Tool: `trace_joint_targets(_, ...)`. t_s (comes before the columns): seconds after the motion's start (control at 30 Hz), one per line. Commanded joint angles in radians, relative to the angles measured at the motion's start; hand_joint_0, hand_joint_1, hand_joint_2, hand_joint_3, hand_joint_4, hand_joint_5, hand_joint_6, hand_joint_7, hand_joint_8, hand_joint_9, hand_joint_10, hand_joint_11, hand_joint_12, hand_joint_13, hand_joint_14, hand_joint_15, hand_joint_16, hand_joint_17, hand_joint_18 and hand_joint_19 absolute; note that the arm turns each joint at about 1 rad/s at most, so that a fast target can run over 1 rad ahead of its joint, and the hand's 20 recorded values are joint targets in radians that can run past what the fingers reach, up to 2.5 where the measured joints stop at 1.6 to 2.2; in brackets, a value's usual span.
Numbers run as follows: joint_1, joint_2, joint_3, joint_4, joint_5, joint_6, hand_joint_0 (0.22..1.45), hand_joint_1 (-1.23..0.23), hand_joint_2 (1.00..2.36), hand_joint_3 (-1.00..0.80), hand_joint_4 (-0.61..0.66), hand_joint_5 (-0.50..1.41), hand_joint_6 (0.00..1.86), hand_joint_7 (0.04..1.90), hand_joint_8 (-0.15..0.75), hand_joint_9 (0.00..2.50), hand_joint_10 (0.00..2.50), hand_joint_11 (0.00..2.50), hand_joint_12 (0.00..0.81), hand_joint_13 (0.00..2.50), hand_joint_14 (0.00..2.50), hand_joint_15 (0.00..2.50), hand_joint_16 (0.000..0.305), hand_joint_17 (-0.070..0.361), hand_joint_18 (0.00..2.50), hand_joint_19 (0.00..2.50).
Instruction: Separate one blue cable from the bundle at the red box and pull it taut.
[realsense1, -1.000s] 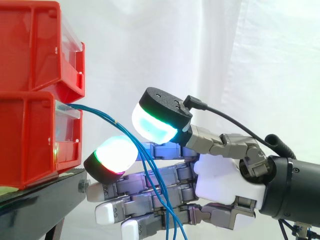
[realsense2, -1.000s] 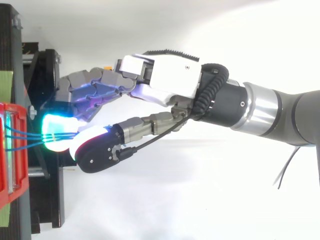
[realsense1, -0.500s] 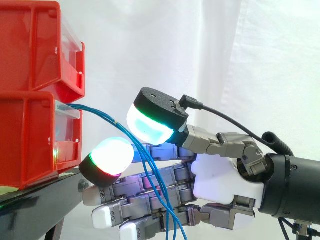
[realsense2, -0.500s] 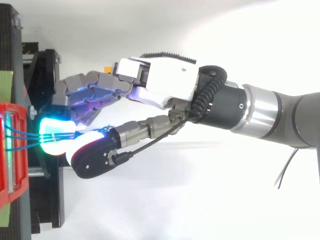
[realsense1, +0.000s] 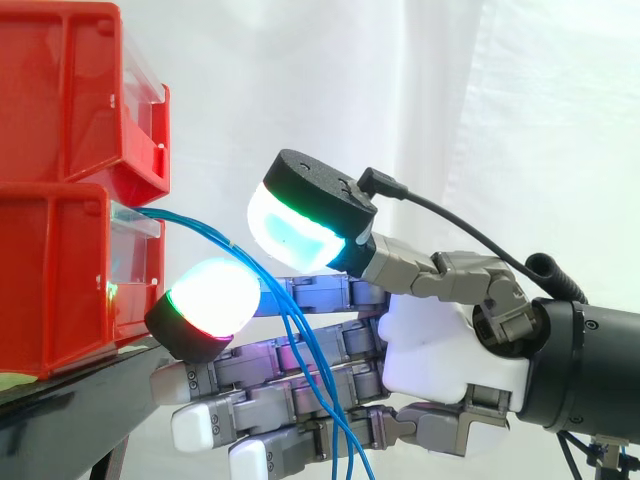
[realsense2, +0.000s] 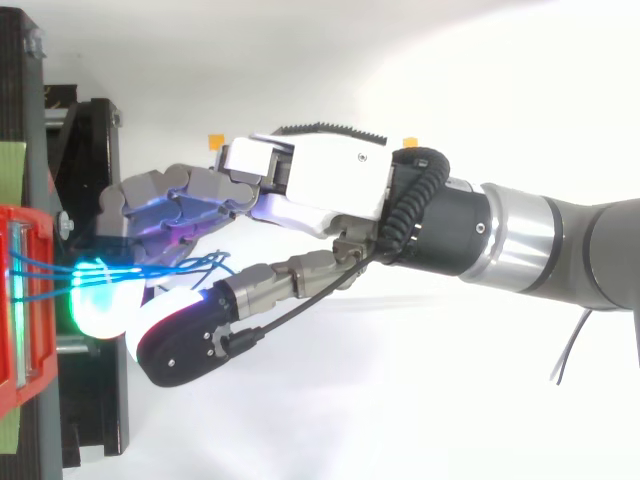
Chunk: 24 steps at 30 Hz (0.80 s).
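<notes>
Side view: my white-palmed, grey-fingered robot hand (realsense1: 450, 345) has crept left over the last second, closer to the lower red plastic bin (realsense1: 60, 290). Its thumb pad (realsense1: 298, 228) and one raised fingertip (realsense1: 213, 298) stand spread apart. The bundle of thin blue cables (realsense1: 300, 345) passes through that gap, not pinched. I judge that no single cable is separated yet. The bundle leaves the bin's front, runs right, then droops steeply toward the lower right. In the top view it lies left to right.
</notes>
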Motion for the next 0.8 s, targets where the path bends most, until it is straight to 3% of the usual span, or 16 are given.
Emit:
trace_joint_targets(0.0,0.001,0.0,0.001,-0.001,-0.002,0.019,0.58,-0.64,1.01,-0.41,0.26,-0.2,0.65,1.09,0.365,0.49,0.01,0.49,0.4,0.69,0.01,0.46,0.053,0.119,0.74,0.52)
trace_joint_targets(0.4,-0.005,0.0,0.007,-0.013,-0.005,0.019,0.58,-0.54,1.0,-0.47,0.26,-0.19,0.67,1.07,0.366,0.52,0.01,0.5,0.397,0.7,0.01,0.46,0.053,0.119,0.75,0.53)
trace_joint_targets(0.77,-0.013,0.0,0.007,-0.012,-0.005,0.02,0.6,-0.62,1.01,-0.38,0.24,-0.17,0.67,1.09,0.366,0.52,0.01,0.51,0.396,0.7,0.01,0.47,0.052,0.118,0.75,0.54)
